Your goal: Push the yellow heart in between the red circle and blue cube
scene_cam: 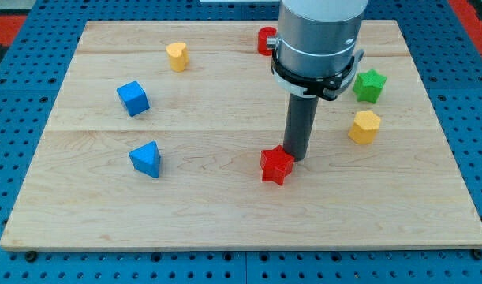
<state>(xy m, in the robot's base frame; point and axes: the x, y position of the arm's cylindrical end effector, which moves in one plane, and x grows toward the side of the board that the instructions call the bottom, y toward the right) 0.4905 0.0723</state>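
Observation:
The yellow heart [177,56] lies near the view's top, left of centre. The blue cube [133,99] sits below and to the left of it. The red circle [266,40] is at the top centre, partly hidden behind the arm. My tip [297,157] rests on the board near the centre, touching the upper right edge of a red star [277,166]. The tip is far to the right of and below the yellow heart.
A blue triangle-like block [146,159] lies at the lower left. A green star [370,86] and a yellow hexagon [365,126] sit at the right. The wooden board [225,221] is ringed by blue pegboard.

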